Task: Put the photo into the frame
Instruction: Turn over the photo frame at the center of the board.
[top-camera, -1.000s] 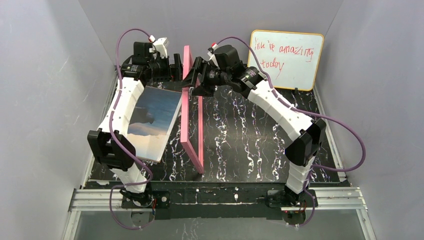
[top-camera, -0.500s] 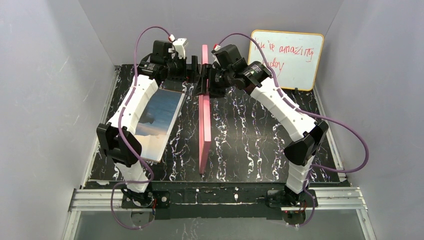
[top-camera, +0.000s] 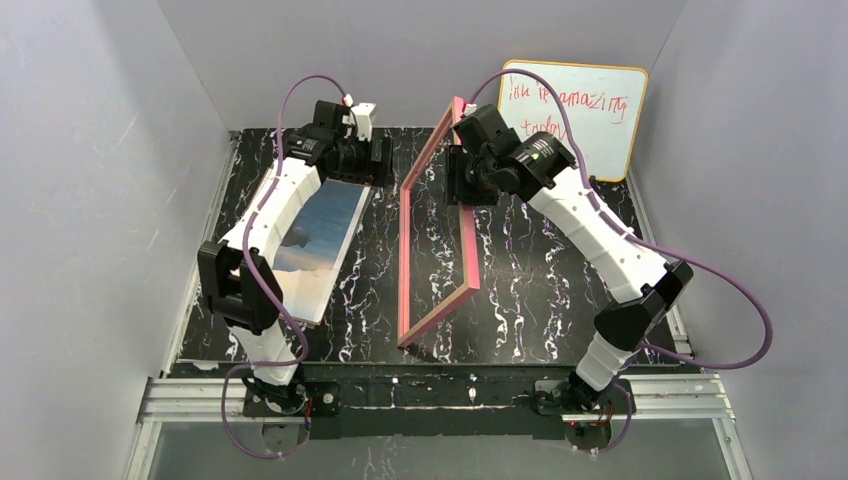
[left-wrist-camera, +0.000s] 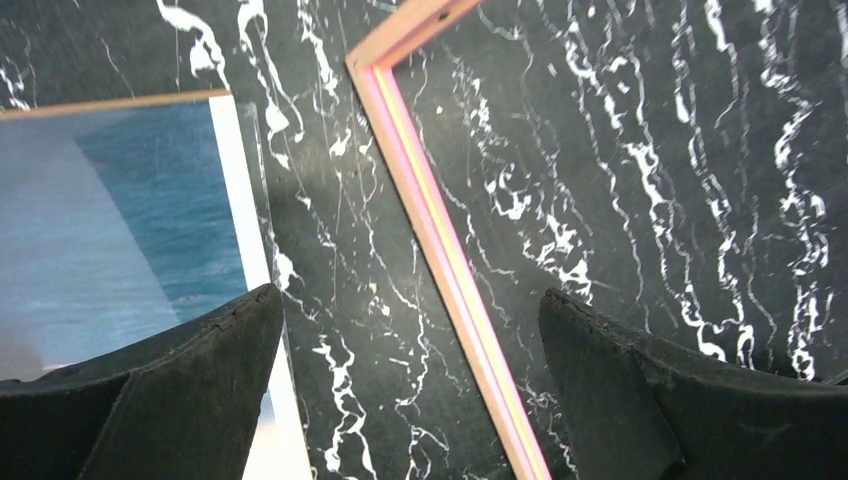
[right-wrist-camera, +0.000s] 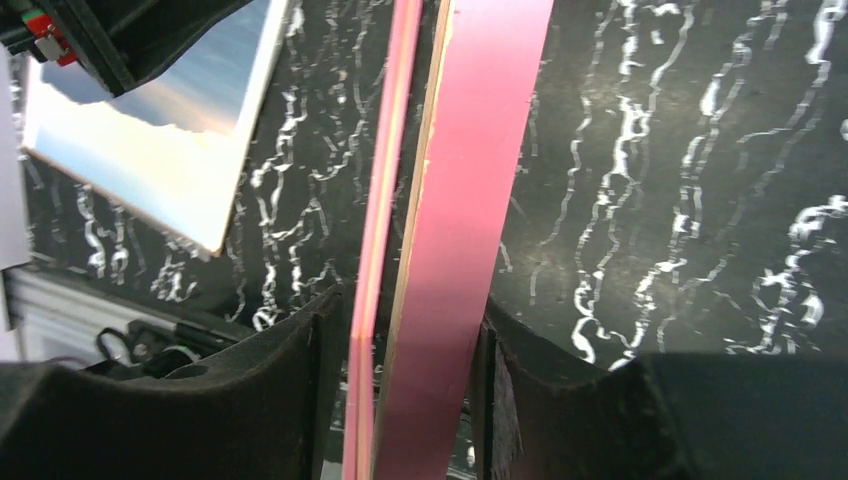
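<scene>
The pink frame (top-camera: 402, 260) stands tilted on its left long side at mid-table, its right long side raised. My right gripper (top-camera: 462, 178) is shut on that raised side; in the right wrist view the frame's pink bars (right-wrist-camera: 470, 200) run between the jaws (right-wrist-camera: 410, 312). The photo (top-camera: 315, 235) of sea and sky lies face up on the table to the left, partly under my left arm. My left gripper (top-camera: 384, 163) is open and empty, apart from the frame. In the left wrist view it (left-wrist-camera: 410, 298) hovers over the table between the photo (left-wrist-camera: 120, 220) and the frame's edge (left-wrist-camera: 430, 220).
A yellow-edged whiteboard (top-camera: 575, 115) with red writing leans on the back wall at the right. Grey walls close in the black marbled table (top-camera: 540, 270) on three sides. The photo's corner also shows in the right wrist view (right-wrist-camera: 170, 150).
The frame has swung from standing edge-on to leaning open toward the right. My right gripper moved right with it. My left gripper has let go and drawn back left.
</scene>
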